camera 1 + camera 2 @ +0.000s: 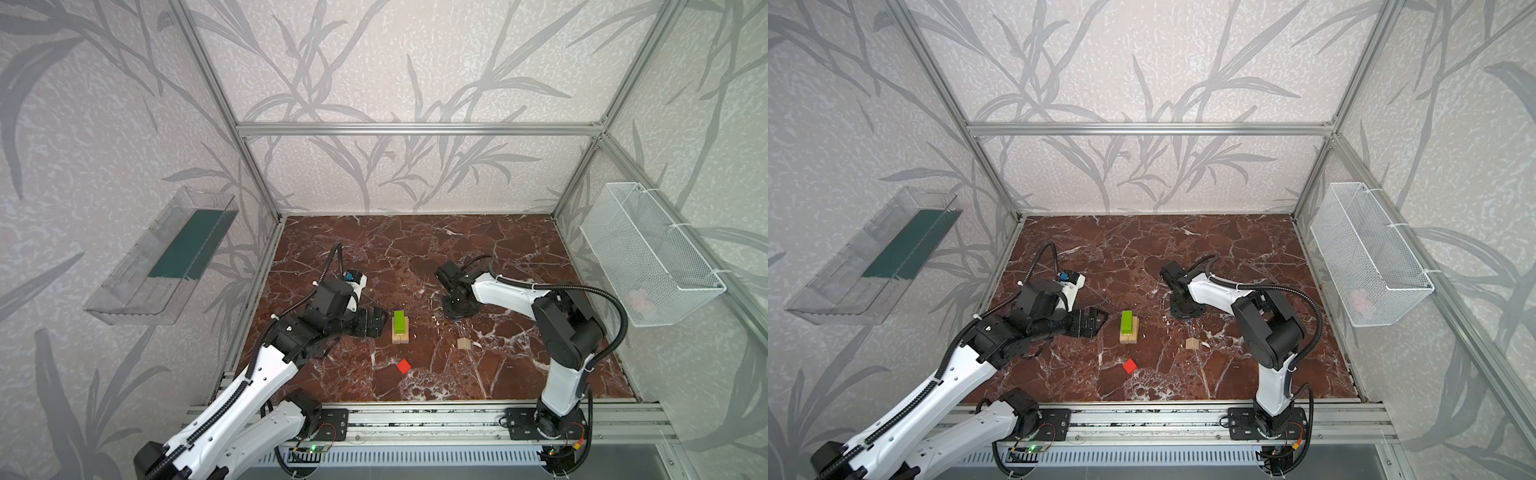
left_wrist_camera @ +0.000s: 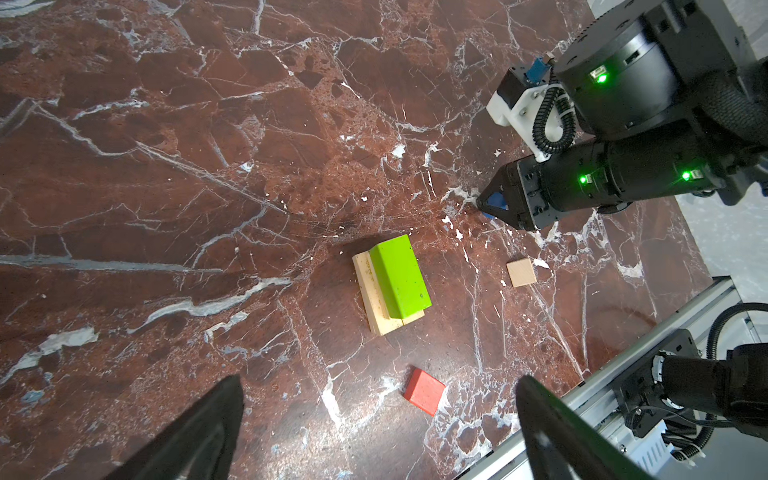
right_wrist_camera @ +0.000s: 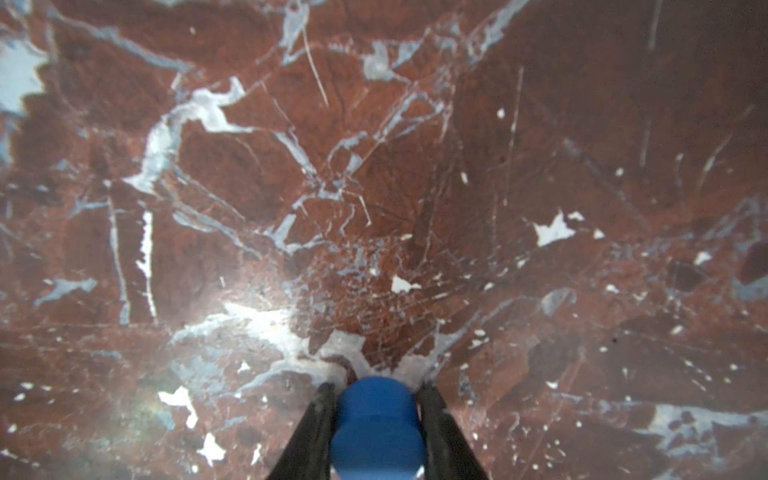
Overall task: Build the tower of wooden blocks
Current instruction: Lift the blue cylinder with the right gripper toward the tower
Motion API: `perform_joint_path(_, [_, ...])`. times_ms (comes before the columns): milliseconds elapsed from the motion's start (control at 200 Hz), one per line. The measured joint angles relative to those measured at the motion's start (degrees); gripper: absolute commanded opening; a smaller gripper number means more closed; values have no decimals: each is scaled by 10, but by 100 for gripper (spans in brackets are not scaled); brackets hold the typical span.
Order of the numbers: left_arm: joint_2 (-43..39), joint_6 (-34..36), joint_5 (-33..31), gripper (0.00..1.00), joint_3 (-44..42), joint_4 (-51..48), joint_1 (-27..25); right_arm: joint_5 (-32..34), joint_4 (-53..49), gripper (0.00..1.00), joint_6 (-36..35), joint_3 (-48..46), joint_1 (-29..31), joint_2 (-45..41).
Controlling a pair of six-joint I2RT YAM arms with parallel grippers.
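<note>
Right gripper (image 3: 375,390) is down at the table (image 1: 457,249), jaws pinching the blue piece (image 3: 376,434). The fingers touch it on both sides in the right wrist view. Can't tell if it's off the surface yet. Left gripper (image 2: 380,380) is spread wide, holds nothing, hovers above the table.

Top views, clock centred on the tower (image 1: 400,332):
- left gripper just beside it at 9
- right gripper with the blue piece at 2, well apart
- pointed piece (image 1: 463,343) near, at 3 to 4
- red cube (image 1: 403,366) near, at 6

Tower so far: pale planks (image 1: 401,340) flat on the table, green block (image 1: 399,321) lying along the top. I can't read the plank count; at least two sit side by side at the near end.

Handling, my guess: the blue piece is small painted wood, so light, stiff, not fragile. It's rounded and glossy, though, so it can roll or twist between flat fingers. I'd take it across the middle with a moderate squeeze; this grip looks centred.

The green top is narrow and smooth, so I'd set blue down square and release slowly. A nudge could shift the green block or the planks, since nothing pins them.

The other two look easy: flat opposite faces for the red cube, the flat sides below the point for the pointed piece.
</note>
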Motion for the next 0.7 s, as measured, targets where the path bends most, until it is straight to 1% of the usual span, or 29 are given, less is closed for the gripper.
perform_joint_path(185, [1,0,14,100,0,0,0,-2,-16,27,-7,-1,14,-37])
perform_joint_path(380, [-3,0,11,100,0,-1,0,-4,-47,26,-22,15,45,-76])
perform_joint_path(540, [-18,0,-2,100,0,-3,0,-5,-82,26,-35,55,77,-103])
perform_joint_path(700, [-22,-1,-17,100,0,-7,2,-15,-110,26,-46,110,118,-108])
